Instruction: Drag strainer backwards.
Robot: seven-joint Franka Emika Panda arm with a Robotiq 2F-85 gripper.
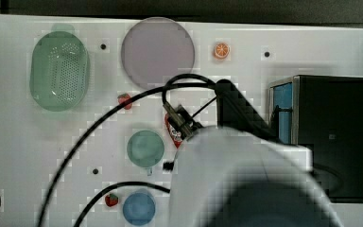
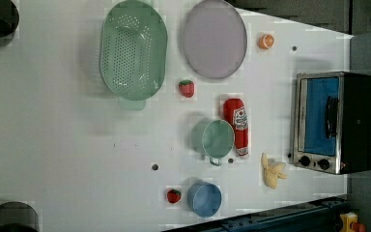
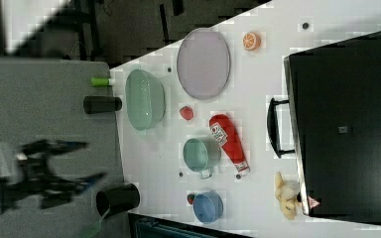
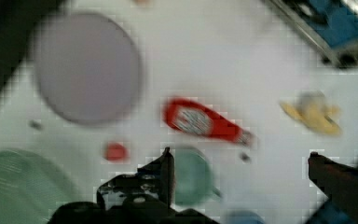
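The strainer [image 1: 59, 71] is a pale mint-green oval colander with a holed basin, lying at the top view's upper left on the white table. It also shows as the strainer [image 2: 133, 50], the strainer [image 3: 145, 99] and, at a corner, the strainer [image 4: 18, 186]. My gripper [image 4: 240, 168] hangs open above the table, its fingers [image 4: 165, 170] wide apart with nothing between them. It is over the green cup [image 4: 193, 175] and the ketchup bottle [image 4: 205, 122], well apart from the strainer. My white arm [image 1: 246, 179] covers the top view's lower middle.
A lilac plate [image 1: 157, 52] lies beside the strainer. Strawberries [image 1: 125, 100] [image 1: 111, 199], a blue cup [image 1: 139, 208], an orange slice [image 1: 221, 50] and a banana [image 2: 273, 170] are scattered about. A toaster oven [image 1: 326, 137] stands at the top view's right. Black cables [image 1: 99, 123] cross the table.
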